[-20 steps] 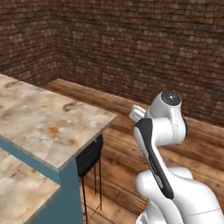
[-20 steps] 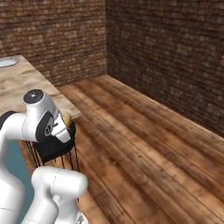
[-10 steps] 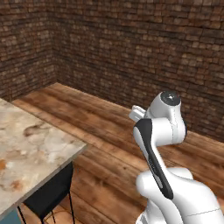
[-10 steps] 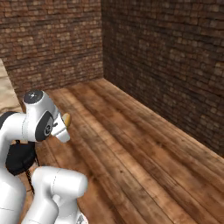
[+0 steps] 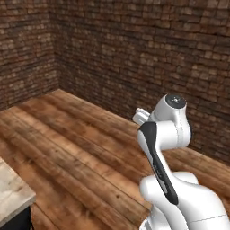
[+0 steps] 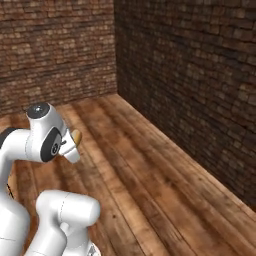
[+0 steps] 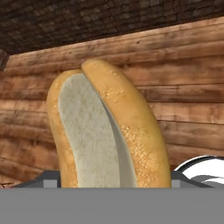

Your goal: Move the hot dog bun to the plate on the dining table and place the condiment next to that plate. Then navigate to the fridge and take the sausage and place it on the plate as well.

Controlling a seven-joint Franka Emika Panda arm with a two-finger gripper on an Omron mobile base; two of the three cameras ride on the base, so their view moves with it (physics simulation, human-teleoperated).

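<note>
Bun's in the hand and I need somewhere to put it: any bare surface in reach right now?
Little. The table shows a bare corner at the lower left of the left base view, bordered by wood floor. The rest is open floor up to the brick walls. Nothing is crowded. The bun sits in the hand.

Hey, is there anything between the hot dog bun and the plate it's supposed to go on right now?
That can't be judged from here: the plate isn't in sight. The gripper holds the hot dog bun over bare wooden floor with brick walls ahead. A corner of the dining table sits at the left base view's lower left.
</note>
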